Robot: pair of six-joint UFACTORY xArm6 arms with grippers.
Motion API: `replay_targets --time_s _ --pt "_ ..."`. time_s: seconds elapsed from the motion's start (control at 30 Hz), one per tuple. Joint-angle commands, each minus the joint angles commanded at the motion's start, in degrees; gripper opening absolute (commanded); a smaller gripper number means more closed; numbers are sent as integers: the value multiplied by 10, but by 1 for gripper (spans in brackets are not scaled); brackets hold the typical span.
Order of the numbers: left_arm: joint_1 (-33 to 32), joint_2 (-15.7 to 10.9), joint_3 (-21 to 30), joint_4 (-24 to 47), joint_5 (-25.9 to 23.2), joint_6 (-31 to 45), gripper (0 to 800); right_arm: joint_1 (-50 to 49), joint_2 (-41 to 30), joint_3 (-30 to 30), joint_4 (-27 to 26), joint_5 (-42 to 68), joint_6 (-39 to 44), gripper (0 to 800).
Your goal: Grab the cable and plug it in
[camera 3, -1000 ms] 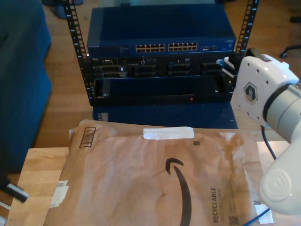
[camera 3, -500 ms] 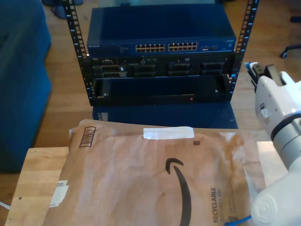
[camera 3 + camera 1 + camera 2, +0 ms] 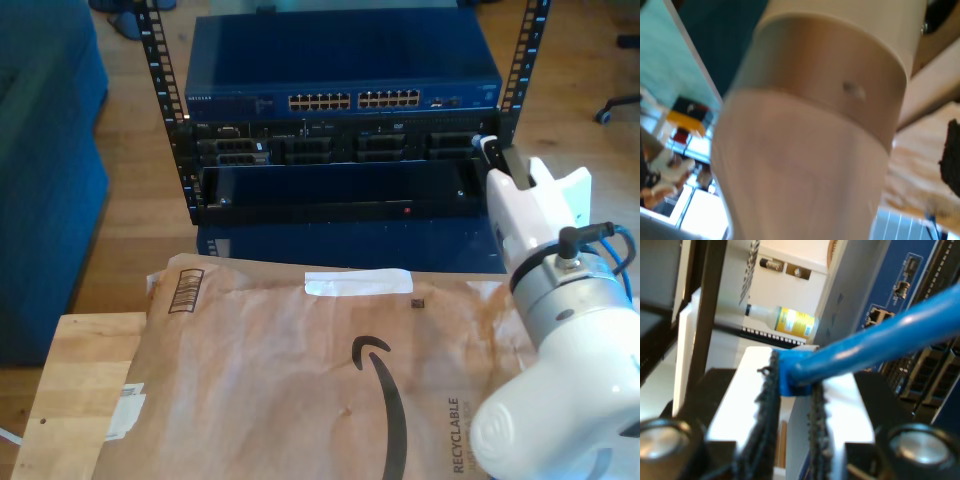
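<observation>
In the second wrist view my second gripper (image 3: 792,385) is shut on the plug end of the bright-blue cable (image 3: 880,335). The cable runs away from the black fingers (image 3: 769,405) toward the blue switch (image 3: 900,295). In the exterior view the second arm's white gripper (image 3: 490,148) hangs at the rack's right post, level with the units under the switch's port row (image 3: 355,100). A short blue stretch of cable (image 3: 627,262) shows beside the arm's wrist. A blurred white arm link (image 3: 815,125) sits close in the first wrist view.
A brown paper mailer (image 3: 330,380) covers most of the wooden table (image 3: 75,370) in front of the rack. The rack's right post (image 3: 515,70) stands beside the gripper. A blue couch (image 3: 40,170) is on the exterior view's left.
The second arm's wrist has turned, and its gripper has moved toward the exterior view's left, closer to the rack's right post. The blue cable at the table's near right edge is gone from sight.
</observation>
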Motion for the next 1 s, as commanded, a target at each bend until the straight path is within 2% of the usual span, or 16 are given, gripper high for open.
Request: replay_targets --time_s 0.2,0.3,0.4,0.57,0.77,0.87,1.0 --pt "28 0 44 23 -109 11 800 41 40 -33 30 -22 -11 51" --pt "68 1 47 24 -136 40 800 83 70 -59 81 -48 -35 51" --pt "106 1 66 22 -174 81 800 124 132 -104 134 -114 -58 47" --pt "149 -5 71 21 -179 110 800 169 191 -156 205 -132 -59 40" --pt "150 -6 78 20 -174 110 800 176 203 -164 208 -132 -59 40" --pt "150 -6 109 22 -181 111 800 176 207 -166 209 -131 -59 40" --pt "150 -6 109 22 -182 122 800 175 214 -178 209 -131 -59 37"
